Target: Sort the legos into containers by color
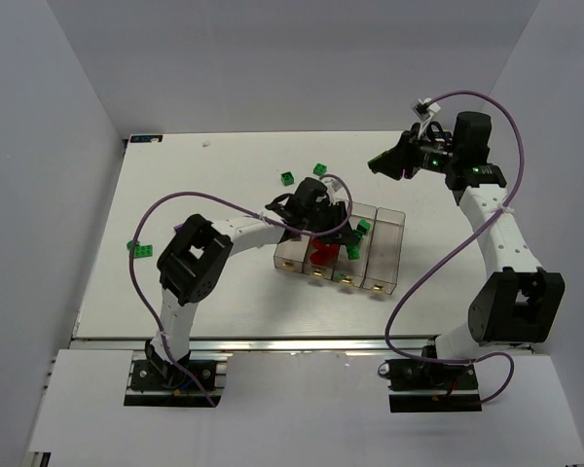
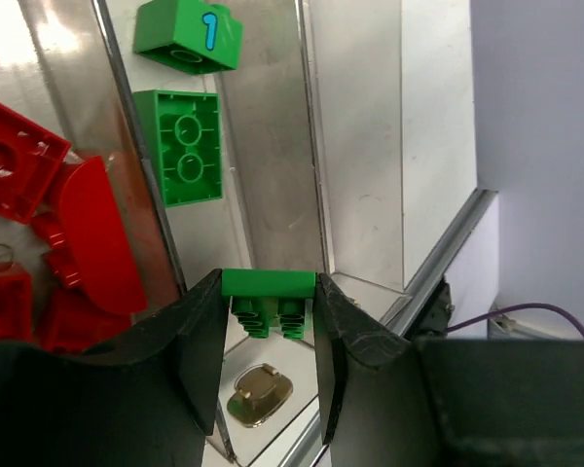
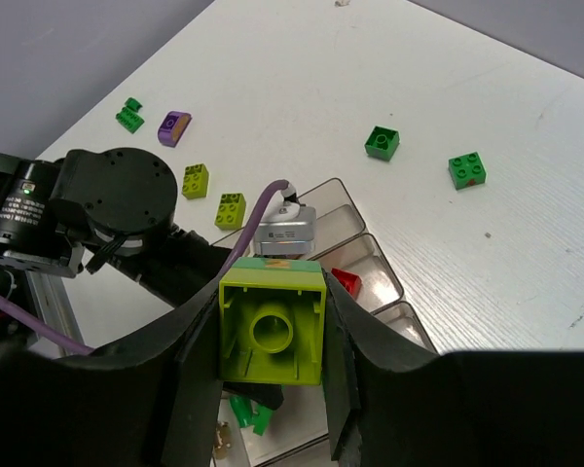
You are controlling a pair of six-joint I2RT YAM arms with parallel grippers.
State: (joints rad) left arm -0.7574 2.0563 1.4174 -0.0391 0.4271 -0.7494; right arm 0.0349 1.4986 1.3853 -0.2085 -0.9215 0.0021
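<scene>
**Hazards.** The left gripper point(image 2: 269, 304) is closed part-way on a small dark green studded plastic brick point(image 2: 268, 283), which it pinches by its two sides and holds above the row of four narrow translucent grey bins point(image 1: 389, 245). The brick hangs close to the thin wall that separates the green compartment from the one holding the red plastic bricks point(image 2: 41, 219). It also sits towards the end marked by the small gold tab point(image 2: 258, 394). If released from this height, it could strike that wall or rim and tip in among the red pieces, or bounce out over the tab end. A second hazard is crowding. The black wrist of the left arm point(image 3: 107, 199) and its purple cable point(image 3: 258, 219) lie over the bins, to the left and front of the raised right gripper point(image 3: 273, 309), so a descent over the bins by the right arm now risks contact. The two greens are close in hue, so a drop into the dark green bin would spoil the sort.

**Position of the parts.** The dark green brick sits squarely between the left fingers, a flat face towards the camera. Two loose dark green bricks point(image 2: 180, 146) lie beyond it on the same bin floor. The right gripper is likewise closed part-way on a yellow-green hollow-bottomed brick point(image 3: 273, 331), centred between its fingers and well above the table. Unsorted pieces are scattered on the white table point(image 3: 487, 88) beyond the bins: two yellow-green bricks point(image 3: 196, 179), a purple piece point(image 3: 173, 126) and further dark green bricks point(image 3: 382, 142).
</scene>
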